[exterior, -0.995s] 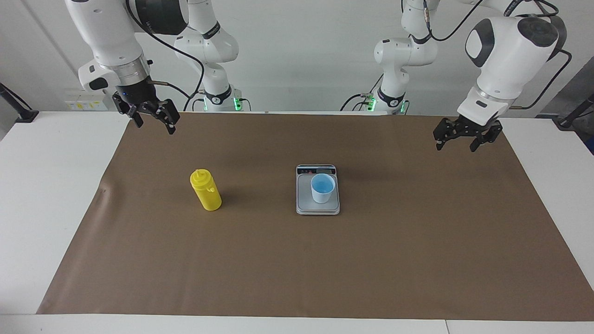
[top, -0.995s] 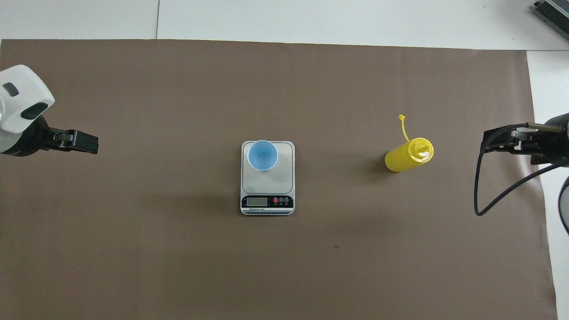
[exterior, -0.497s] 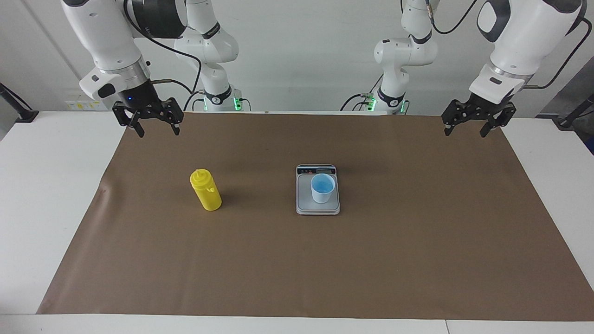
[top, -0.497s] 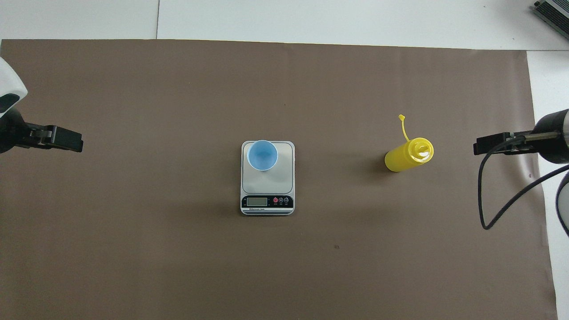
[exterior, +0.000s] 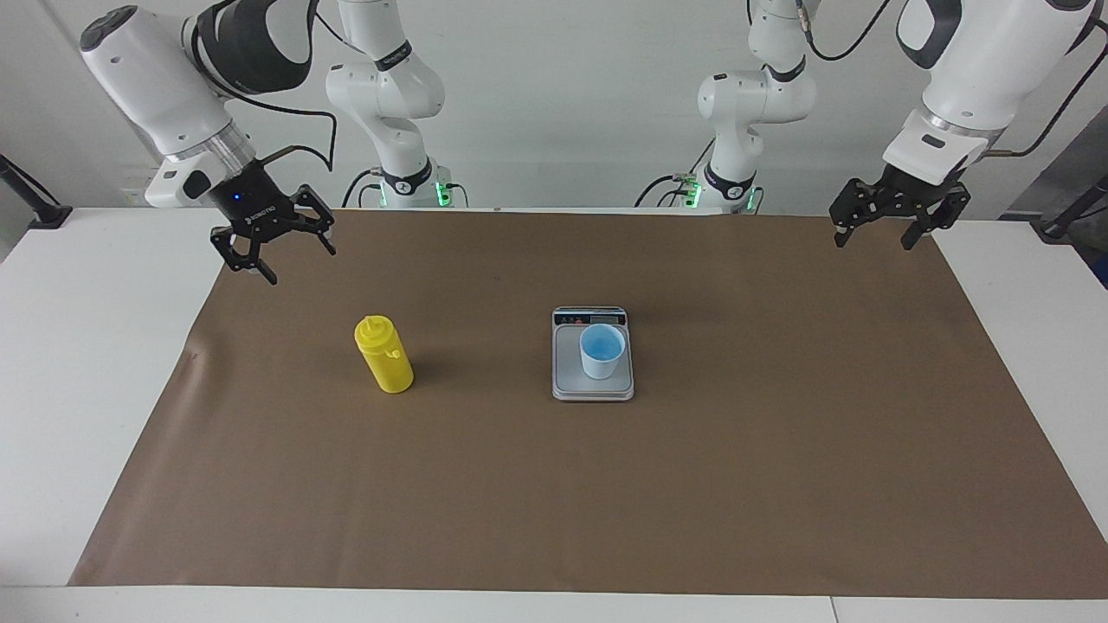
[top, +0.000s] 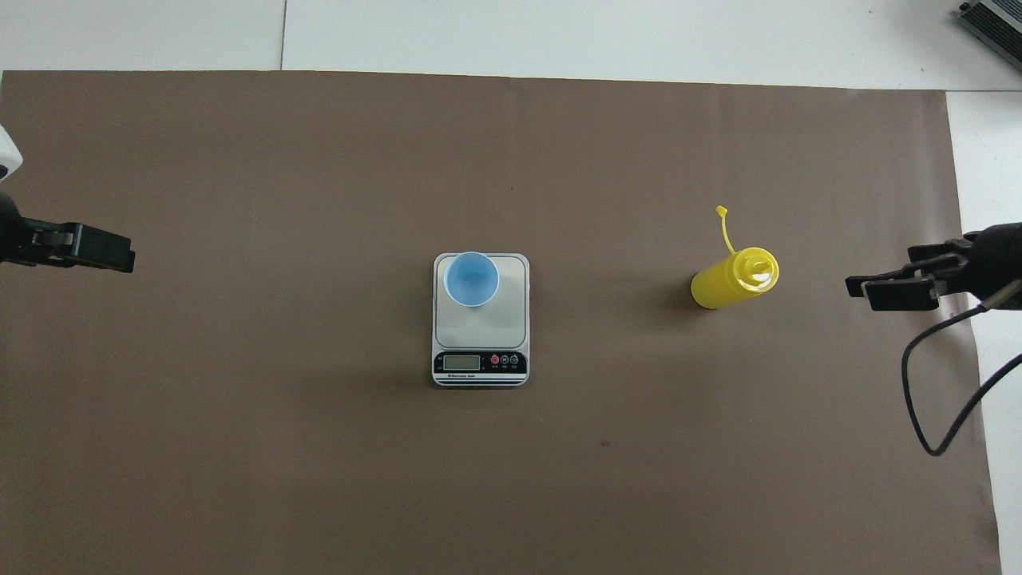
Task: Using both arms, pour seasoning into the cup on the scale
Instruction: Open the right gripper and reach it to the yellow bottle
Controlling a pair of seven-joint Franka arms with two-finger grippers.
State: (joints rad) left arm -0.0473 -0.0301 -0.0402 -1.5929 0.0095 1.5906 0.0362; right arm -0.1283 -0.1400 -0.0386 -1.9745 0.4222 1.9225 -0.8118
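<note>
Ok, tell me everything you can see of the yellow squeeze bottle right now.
The yellow squeeze bottle is a plain cylinder of glossy plastic with a nozzle top. Its small cap is off and hangs out on a thin tether. It stands upright on the brown mat, beside the scale, toward the right arm's end of the table. Nothing touches it; no claw is on it.

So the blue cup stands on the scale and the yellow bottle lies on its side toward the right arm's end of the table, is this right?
Not quite. The yellow bottle does not lie on its side; it stands upright, as the facing view shows. The rest holds: the blue cup stands on the scale, and the bottle is toward the right arm's end of the table.
</note>
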